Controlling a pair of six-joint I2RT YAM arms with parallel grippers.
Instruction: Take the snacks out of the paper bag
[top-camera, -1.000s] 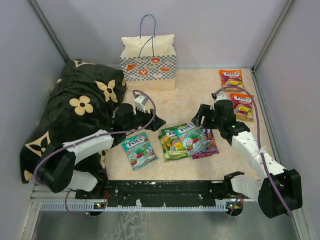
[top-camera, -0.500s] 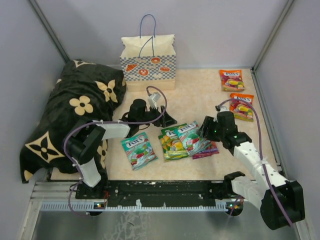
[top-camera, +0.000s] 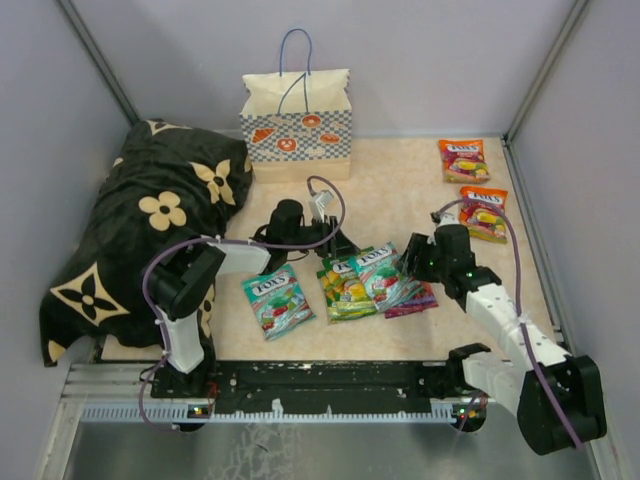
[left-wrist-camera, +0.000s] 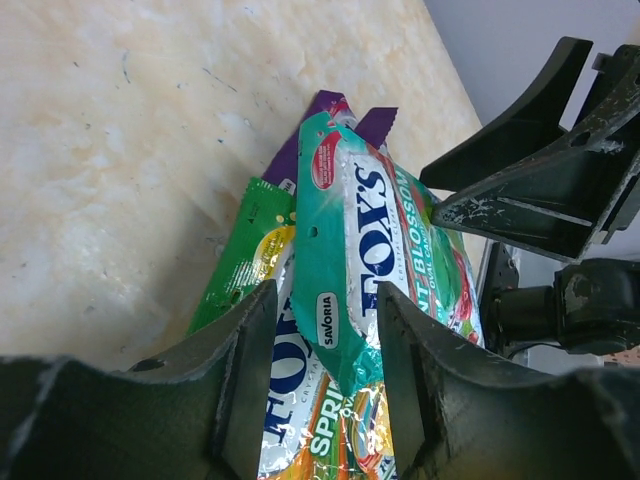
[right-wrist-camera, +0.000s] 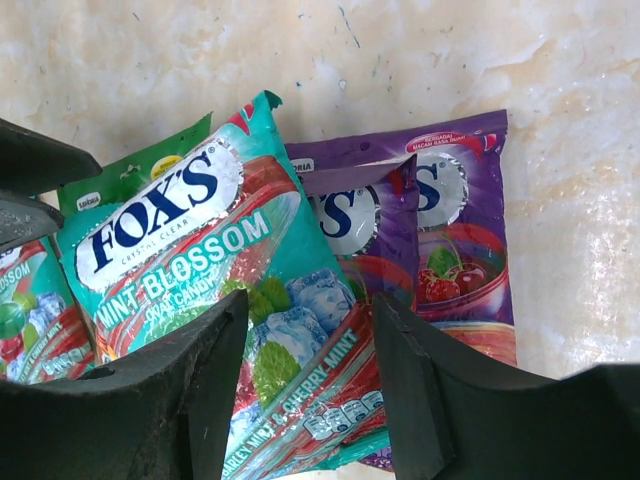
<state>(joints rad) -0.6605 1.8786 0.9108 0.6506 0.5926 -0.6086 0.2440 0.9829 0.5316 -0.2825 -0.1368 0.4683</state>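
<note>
Room to move on table (top-camera: 395, 190) between paper bag (top-camera: 296, 125), upright at far wall, and snack pile (top-camera: 372, 282) near centre; cushion (top-camera: 150, 225) crowds left edge. Bag's inside hidden. Two orange snacks (top-camera: 463, 160) by right edge, teal snack (top-camera: 279, 301) lying apart. Left end effector (top-camera: 339, 243) and right end effector (top-camera: 408, 258) both part open, flanking pile, holding nothing

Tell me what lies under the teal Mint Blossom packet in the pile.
Under the teal packet, a green packet and purple packets poke out at its edges. Anything else beneath is covered.
</note>
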